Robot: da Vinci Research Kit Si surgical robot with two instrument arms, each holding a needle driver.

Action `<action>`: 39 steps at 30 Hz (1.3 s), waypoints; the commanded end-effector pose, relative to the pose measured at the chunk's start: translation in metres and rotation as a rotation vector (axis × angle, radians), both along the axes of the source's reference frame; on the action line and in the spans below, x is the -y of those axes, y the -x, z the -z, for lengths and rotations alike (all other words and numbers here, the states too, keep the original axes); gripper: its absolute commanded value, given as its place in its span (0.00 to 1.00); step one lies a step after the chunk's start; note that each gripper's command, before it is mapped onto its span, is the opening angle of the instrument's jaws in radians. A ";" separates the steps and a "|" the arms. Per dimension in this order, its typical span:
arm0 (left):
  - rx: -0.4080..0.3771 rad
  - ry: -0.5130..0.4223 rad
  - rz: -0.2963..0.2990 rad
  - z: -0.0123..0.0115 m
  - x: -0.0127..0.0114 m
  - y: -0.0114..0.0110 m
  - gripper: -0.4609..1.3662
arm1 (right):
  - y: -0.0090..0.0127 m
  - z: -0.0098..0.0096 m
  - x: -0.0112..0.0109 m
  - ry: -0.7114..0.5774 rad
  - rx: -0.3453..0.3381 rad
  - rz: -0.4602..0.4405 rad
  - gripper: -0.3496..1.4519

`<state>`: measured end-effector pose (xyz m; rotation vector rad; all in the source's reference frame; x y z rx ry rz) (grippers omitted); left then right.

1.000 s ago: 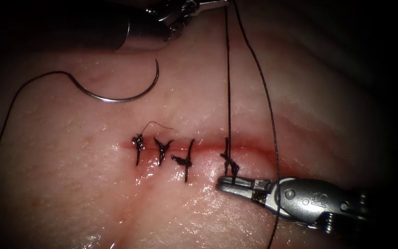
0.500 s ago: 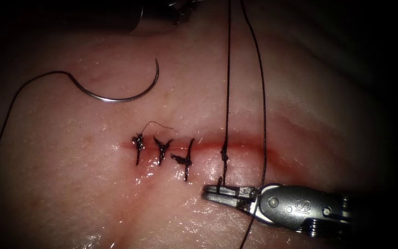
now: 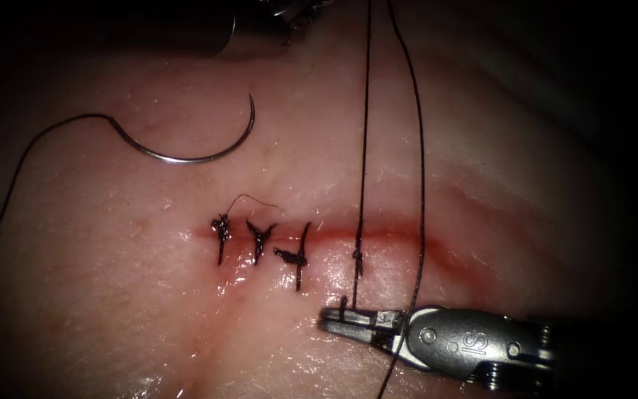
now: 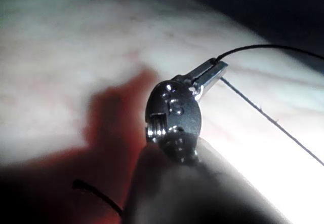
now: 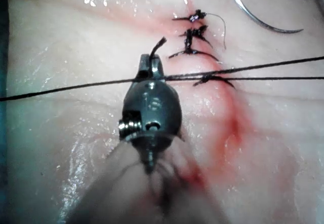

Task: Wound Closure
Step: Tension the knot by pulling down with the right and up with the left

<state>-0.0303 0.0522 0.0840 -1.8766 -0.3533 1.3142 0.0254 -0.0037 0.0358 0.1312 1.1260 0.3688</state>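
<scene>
Both my tools pinched thread (image 3: 364, 148): right tool (image 3: 345, 324) at six o'clock, left tool (image 4: 215, 71) at twelve; needle (image 3: 186, 151) lay free on tissue (image 3: 112, 295).

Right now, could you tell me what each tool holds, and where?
Right tool: the thread's short end below the knot. Left tool: the thread farther along. The needle lies free on the tissue.

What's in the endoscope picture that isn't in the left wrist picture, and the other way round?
Endoscope view: the needle lying free on the tissue, up left of the cut, held by neither tool; the tied stitches; the right tool shut on a short thread end. Left wrist view: the left tool up close, shut on the thread. Both: thread and tissue.
</scene>
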 end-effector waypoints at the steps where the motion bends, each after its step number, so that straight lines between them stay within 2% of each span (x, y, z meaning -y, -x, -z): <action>1: -0.004 0.001 0.004 -0.0002 0.0000 0.0000 0.06 | 0.0001 0.0000 0.0001 0.005 0.003 -0.006 0.00; 28: -0.023 0.005 0.018 -0.0007 0.0005 -0.0003 0.06 | -0.0001 0.0004 0.0013 0.002 0.015 0.008 0.00; 31: 0.001 -0.001 -0.005 -0.0003 0.0013 -0.0003 0.06 | -0.0002 0.0004 0.0010 -0.014 0.005 -0.017 0.00; 35: 0.034 -0.005 -0.036 0.0009 0.0023 -0.0002 0.06 | -0.0001 0.0006 0.0006 -0.025 0.025 -0.074 0.00; 37: 0.049 -0.006 -0.049 0.0019 0.0025 -0.0003 0.06 | -0.0001 0.0008 0.0002 -0.028 0.032 -0.084 0.37; 38: 0.053 0.000 -0.058 0.0027 0.0026 -0.0004 0.06 | -0.0001 0.0009 -0.0001 -0.037 0.034 -0.092 0.67; 39: 0.060 -0.001 -0.059 0.0031 0.0026 -0.0005 0.06 | -0.0001 0.0010 -0.0003 -0.037 0.031 -0.094 0.74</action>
